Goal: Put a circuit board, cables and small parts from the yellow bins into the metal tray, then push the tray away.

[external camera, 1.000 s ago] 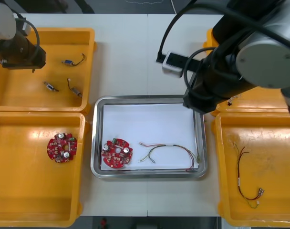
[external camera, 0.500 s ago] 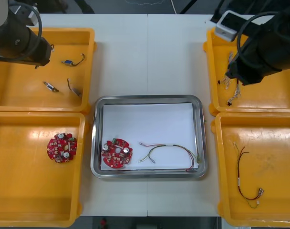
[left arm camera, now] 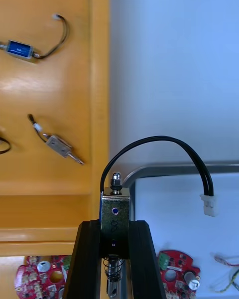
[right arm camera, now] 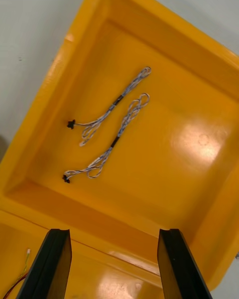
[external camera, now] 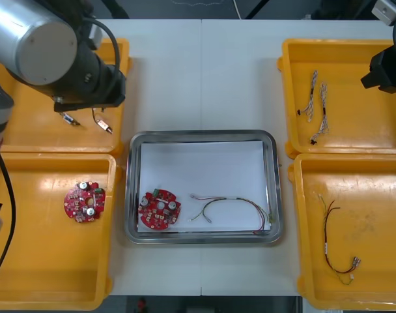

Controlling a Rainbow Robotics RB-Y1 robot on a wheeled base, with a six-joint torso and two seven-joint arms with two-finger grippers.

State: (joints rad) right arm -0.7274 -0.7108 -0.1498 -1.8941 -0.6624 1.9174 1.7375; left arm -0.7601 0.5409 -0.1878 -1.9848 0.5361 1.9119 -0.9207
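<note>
My left gripper is shut on a small metal part with a looped black cable; it hovers over the inner rim of the far left yellow bin, by the metal tray's corner. My left arm covers it in the front view. The tray holds a red circuit board and a red and yellow cable. My right gripper is open above the far right bin, to the right of two twisted blue and white cables. The right arm sits at the table's right edge.
Small metal parts lie in the far left bin. A second circuit board rests in the near left bin. The near right bin holds a thin cable. White table shows beyond the tray.
My left arm has swung from the far left bin's outer side toward the tray. My right arm has pulled back from above the tray to the far right bin.
</note>
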